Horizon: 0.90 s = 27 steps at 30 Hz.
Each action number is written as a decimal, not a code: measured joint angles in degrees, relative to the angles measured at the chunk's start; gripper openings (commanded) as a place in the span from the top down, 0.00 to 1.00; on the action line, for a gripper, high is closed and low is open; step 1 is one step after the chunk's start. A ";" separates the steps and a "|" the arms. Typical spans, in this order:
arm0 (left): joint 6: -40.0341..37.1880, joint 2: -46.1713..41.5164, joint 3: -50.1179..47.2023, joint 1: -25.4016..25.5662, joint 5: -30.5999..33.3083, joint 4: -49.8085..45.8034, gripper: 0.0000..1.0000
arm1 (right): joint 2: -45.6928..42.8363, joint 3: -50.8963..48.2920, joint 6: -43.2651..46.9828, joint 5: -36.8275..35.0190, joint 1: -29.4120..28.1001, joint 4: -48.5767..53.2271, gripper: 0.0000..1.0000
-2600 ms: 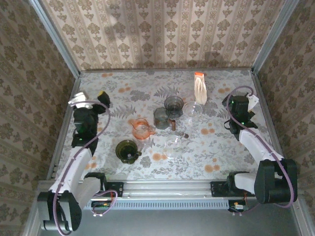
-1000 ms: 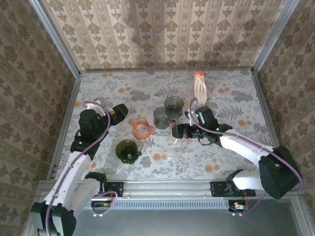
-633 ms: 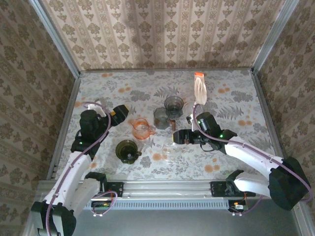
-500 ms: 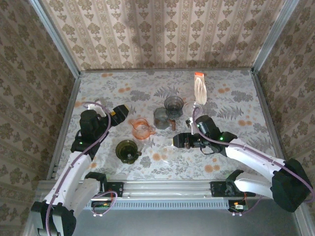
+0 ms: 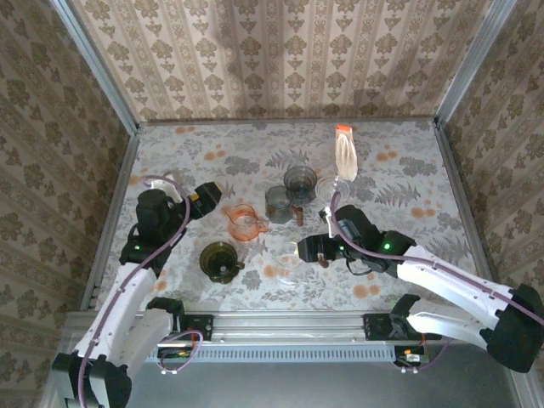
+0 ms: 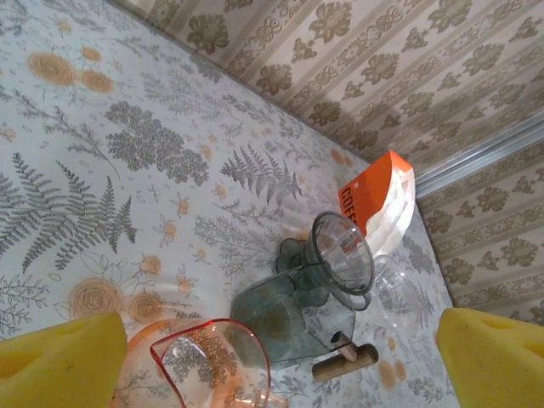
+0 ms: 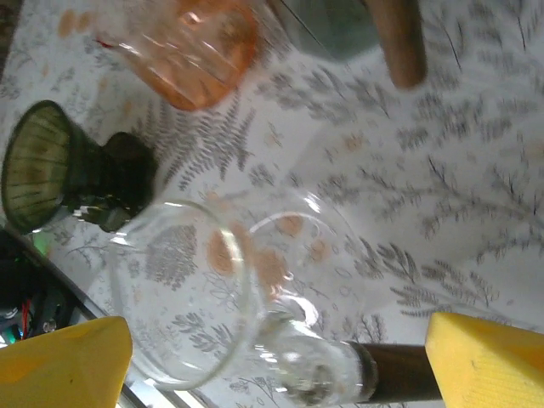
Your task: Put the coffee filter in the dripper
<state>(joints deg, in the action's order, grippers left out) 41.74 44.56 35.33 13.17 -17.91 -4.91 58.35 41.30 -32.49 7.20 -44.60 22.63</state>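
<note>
Filter packet (image 6: 380,204) shows from left wrist, green dripper (image 7: 75,174) from right wrist.

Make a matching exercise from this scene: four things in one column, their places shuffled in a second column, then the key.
Things:
1. filter pack
2. dark green dripper
3. clear glass vessel
4. orange glass cup

Places:
A. just ahead of the right gripper
B. standing upright, farthest from the arms' bases
C. furthest left of the four
D. the one nearest the left gripper

Pairs: 1-B, 2-C, 3-A, 4-D
</note>
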 measured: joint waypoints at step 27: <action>-9.55 -11.96 12.35 -0.02 10.69 -16.17 0.01 | 46.64 37.16 22.97 -2.64 -21.22 7.80 0.30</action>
<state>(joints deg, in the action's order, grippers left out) 32.18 32.60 47.68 13.15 -7.22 -21.08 104.99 78.46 -9.52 4.56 -65.82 30.44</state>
